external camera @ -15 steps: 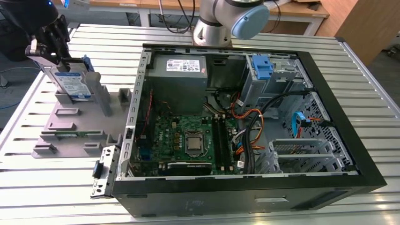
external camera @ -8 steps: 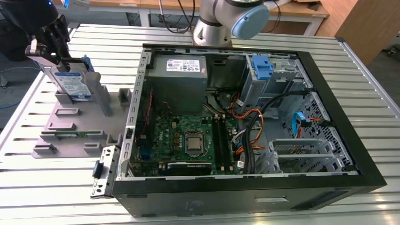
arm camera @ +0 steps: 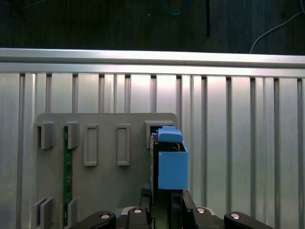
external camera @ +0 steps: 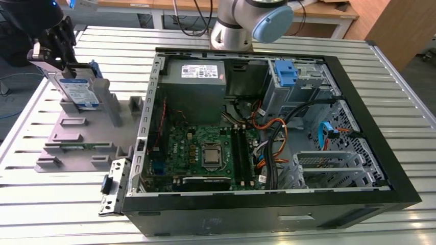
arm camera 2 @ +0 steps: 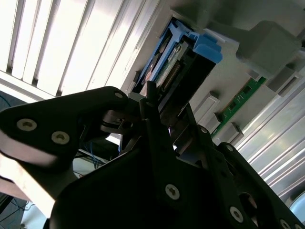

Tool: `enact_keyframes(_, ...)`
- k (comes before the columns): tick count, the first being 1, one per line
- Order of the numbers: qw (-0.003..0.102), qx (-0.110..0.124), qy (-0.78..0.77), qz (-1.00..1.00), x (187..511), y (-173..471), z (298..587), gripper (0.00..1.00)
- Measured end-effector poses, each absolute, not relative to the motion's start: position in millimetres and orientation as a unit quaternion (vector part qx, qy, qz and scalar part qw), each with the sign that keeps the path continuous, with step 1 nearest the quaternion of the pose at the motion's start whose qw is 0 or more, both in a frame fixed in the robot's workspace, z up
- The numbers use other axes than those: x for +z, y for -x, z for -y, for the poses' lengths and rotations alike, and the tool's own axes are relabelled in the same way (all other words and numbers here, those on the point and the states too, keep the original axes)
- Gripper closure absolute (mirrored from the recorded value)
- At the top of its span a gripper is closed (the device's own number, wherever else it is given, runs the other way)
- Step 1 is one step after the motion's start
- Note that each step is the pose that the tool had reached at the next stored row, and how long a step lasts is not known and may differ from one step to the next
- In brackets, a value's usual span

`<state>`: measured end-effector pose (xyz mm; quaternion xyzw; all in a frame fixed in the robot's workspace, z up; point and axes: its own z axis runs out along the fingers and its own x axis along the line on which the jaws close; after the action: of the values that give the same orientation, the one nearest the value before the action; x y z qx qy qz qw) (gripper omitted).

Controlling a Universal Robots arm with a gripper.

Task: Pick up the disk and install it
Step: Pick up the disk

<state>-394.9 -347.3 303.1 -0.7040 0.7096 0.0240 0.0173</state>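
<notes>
Early stage: gripper (external camera: 66, 70) closed on top of disk (external camera: 81, 92), upright in stand (external camera: 75, 138) at the exterior view's left, lift and install into case (external camera: 272, 212) remaining.

Apparently slotted, the disk (external camera: 81, 92) stands on the stand (external camera: 76, 139).

— What is holding everything up?
— A big silver table (external camera: 61, 204) with long grooves is carrying it all.
— What is sitting on it?
— A grey plastic stand (external camera: 75, 143) is lying flat on it, on the exterior view's left. A big open computer box (external camera: 272, 206) is lying just beside the stand, on the exterior view's right.
— Are they touching?
— They are sitting very close, but I cannot tell.
— And in the first wrist view?
— The stand is lying on the shiny slats there too.
</notes>
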Motion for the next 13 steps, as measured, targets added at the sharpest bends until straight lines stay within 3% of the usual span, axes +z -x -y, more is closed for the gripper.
enact_keyframes(13, 0.017, 0.024, 0.704, -0.710, 310.9, 394.8, 347.3, 0.65)
